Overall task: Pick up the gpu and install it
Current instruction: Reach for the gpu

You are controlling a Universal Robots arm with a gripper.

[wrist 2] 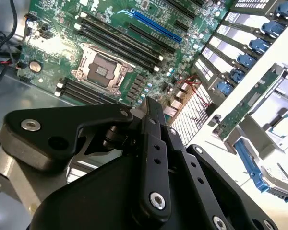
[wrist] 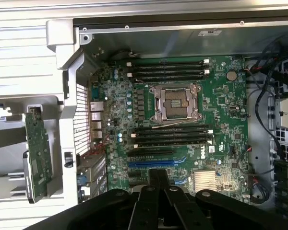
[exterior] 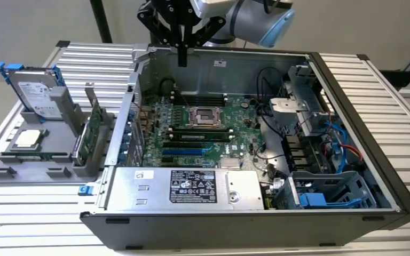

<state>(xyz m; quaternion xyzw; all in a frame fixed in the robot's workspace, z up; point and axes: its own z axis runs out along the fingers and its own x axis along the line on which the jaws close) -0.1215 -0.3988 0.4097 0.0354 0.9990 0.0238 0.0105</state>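
One hand, fingers pressed together and empty, hangs over the open case; the gpu stands upright in a grey rack beside it.

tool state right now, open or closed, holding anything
tool: closed, holding nothing, above the open computer case.

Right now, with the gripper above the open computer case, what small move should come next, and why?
Probably a sideways shift toward the exterior view's left. The gripper hangs shut and empty over the open computer case, while the gpu stands on edge in the grey holder outside the case, so it needs to get above the card first.
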